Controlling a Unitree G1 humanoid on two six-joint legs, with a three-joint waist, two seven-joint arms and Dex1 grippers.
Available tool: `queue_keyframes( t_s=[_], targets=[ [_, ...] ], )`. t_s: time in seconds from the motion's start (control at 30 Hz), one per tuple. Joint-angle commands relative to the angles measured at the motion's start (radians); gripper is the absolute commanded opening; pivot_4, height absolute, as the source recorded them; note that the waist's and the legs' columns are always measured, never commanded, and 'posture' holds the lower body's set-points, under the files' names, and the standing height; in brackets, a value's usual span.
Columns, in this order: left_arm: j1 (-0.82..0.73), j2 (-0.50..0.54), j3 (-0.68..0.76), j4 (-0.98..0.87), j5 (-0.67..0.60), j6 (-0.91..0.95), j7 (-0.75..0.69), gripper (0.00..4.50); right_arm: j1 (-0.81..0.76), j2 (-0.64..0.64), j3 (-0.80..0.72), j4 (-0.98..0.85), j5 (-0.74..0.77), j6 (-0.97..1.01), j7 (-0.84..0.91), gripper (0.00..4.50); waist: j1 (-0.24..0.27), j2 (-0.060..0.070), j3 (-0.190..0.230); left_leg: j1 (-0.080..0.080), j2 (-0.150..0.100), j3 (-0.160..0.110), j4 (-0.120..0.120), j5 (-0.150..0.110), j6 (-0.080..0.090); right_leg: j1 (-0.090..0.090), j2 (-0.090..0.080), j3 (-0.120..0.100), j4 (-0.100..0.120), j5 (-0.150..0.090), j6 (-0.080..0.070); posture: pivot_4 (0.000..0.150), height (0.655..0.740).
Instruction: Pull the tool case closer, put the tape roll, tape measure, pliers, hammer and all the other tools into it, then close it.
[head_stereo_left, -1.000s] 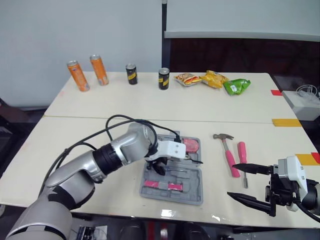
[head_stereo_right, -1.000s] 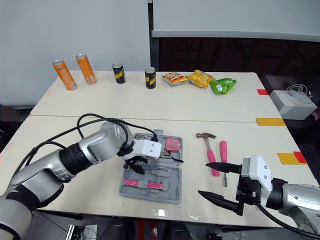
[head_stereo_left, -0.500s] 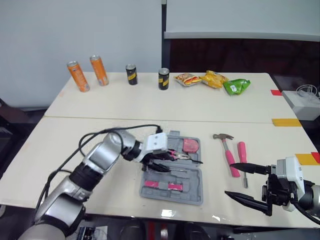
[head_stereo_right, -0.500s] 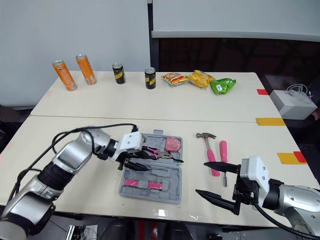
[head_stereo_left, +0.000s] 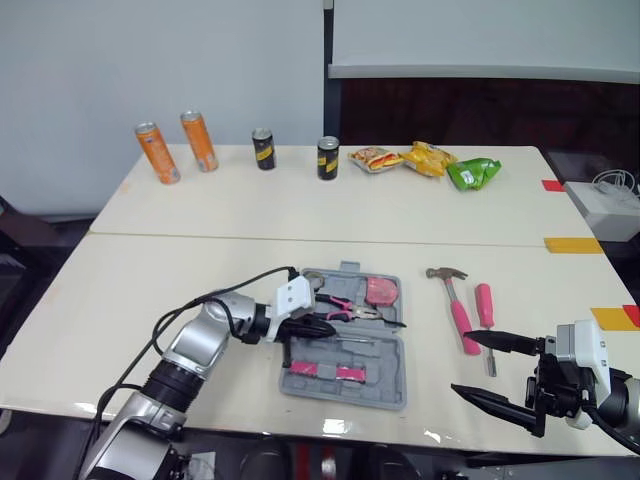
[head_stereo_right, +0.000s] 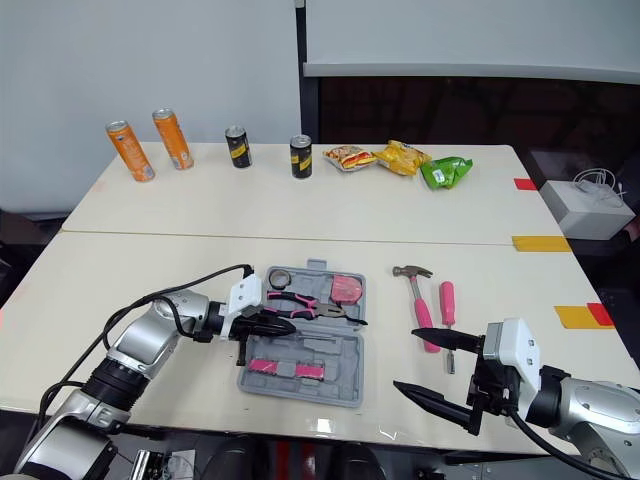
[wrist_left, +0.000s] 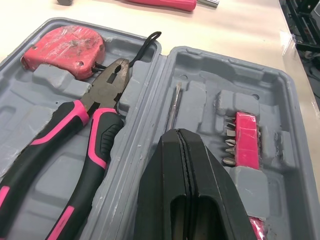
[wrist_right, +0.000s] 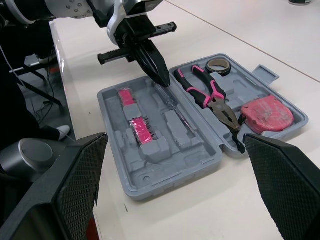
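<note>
Favouring right gripper (head_stereo_left: 462, 363), spread open, nearest hammer (head_stereo_left: 455, 305), with handle end lengthwise toward it; left gripper (head_stereo_left: 330, 326) pinched shut, empty, over tool case (head_stereo_left: 385, 372).

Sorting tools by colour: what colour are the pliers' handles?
Pink and black pliers, best in left wrist view.

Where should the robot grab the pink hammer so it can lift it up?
Probably the hammer by the middle of its pink handle, coming straight down from above. It lies flat on the table, so only the handle's two long sides are free for fingers. The screwdriver lies close on its right, so one finger must slip into that gap. The open right gripper is nearest.
</note>
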Motion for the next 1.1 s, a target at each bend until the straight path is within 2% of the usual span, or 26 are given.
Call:
queue_keyframes(
  t_s=[0.03, 0.27, 0.4, 0.5, 0.67, 0.83, 0.9, 1.1],
  targets=[
    [-0.025, -0.019, -0.02, 0.045, 0.044, -0.043, 0.015, 0.01, 0.003, 0.005, -0.024, -0.018, 0.02, -0.009, -0.006, 4.5, 0.001, 0.0, 0.0, 0.0, 0.0, 0.0, 0.0, 0.0, 0.0, 0.0, 0.0, 0.0, 0.0, 0.0, 0.0, 0.15, 0.74],
    [-0.059, -0.014, -0.131, 0.208, 0.216, -0.064, 0.056, 0.01, 0.005, 0.003, -0.027, -0.029, 0.027, -0.005, -0.014, 4.5, 0.001, 0.001, -0.005, 0.0, 0.0, 0.0, 0.0, 0.0, 0.0, 0.0, 0.0, 0.0, 0.0, 0.002, 0.004, 0.15, 0.74],
    [-0.055, -0.013, -0.146, 0.207, 0.223, -0.059, 0.036, 0.01, 0.01, 0.003, -0.031, -0.036, 0.032, -0.003, -0.016, 4.5, -0.003, 0.006, -0.015, 0.004, 0.0, 0.0, -0.001, 0.0, 0.0, 0.004, 0.0, 0.001, -0.001, 0.002, 0.004, 0.15, 0.74],
    [-0.034, -0.024, -0.1, 0.154, 0.168, -0.052, 0.031, 0.01, 0.011, 0.008, -0.028, -0.04, 0.038, -0.004, -0.022, 4.5, -0.008, 0.007, -0.015, 0.01, 0.0, 0.001, -0.002, 0.0, 0.0, 0.01, 0.0, 0.001, -0.002, -0.001, 0.001, 0.15, 0.74],
    [0.041, -0.03, 0.102, -0.102, -0.061, 0.113, 0.045, 0.01, -0.021, 0.055, -0.006, -0.062, 0.074, 0.003, -0.085, 4.5, -0.014, 0.002, -0.012, 0.014, 0.0, 0.001, -0.008, 0.0, 0.0, 0.014, 0.0, 0.0, -0.006, -0.003, 0.001, 0.15, 0.74],
    [0.143, -0.027, 0.298, -0.346, -0.223, 0.299, 0.184, 0.01, -0.096, 0.173, 0.088, -0.092, 0.008, -0.029, -0.248, 4.5, -0.02, 0.001, -0.011, 0.015, -0.001, 0.001, -0.009, 0.0, 0.0, 0.013, 0.0, 0.0, -0.006, -0.005, -0.003, 0.15, 0.74],
    [0.214, -0.07, 0.406, -0.407, -0.267, 0.253, 0.277, 0.01, -0.139, 0.245, 0.145, -0.091, -0.038, -0.044, -0.342, 4.5, -0.024, 0.001, -0.012, 0.015, -0.001, 0.002, -0.01, 0.0, 0.0, 0.013, 0.0, 0.0, -0.006, -0.005, -0.004, 0.15, 0.74],
    [0.358, -0.079, 0.541, -0.475, -0.343, 0.232, 0.358, 0.01, -0.215, 0.36, 0.237, -0.027, -0.156, -0.101, -0.473, 4.5, -0.026, -0.002, -0.009, 0.016, -0.001, 0.002, -0.014, 0.001, -0.002, 0.013, 0.0, 0.0, -0.007, -0.006, -0.004, 0.15, 0.74]
  ],
)
